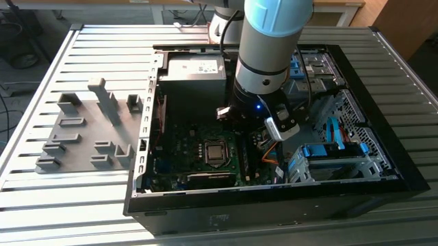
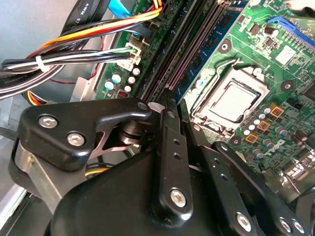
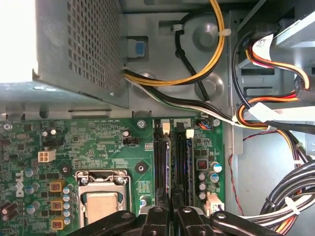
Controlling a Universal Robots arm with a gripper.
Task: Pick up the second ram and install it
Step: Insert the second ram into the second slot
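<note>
reaching straight down into the open computer case (image 1: 356, 169), tool (image 3: 171, 204) pinched on the second ram (image 3: 170, 167), upright in its slot on the motherboard (image 3: 98, 142).

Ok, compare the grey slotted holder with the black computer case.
The grey holder is pale, low and small; the computer case is black, deeper and larger. The holder lies apart from the arm; the case has the arm reaching in over its motherboard. Both rest on the slatted table.
</note>
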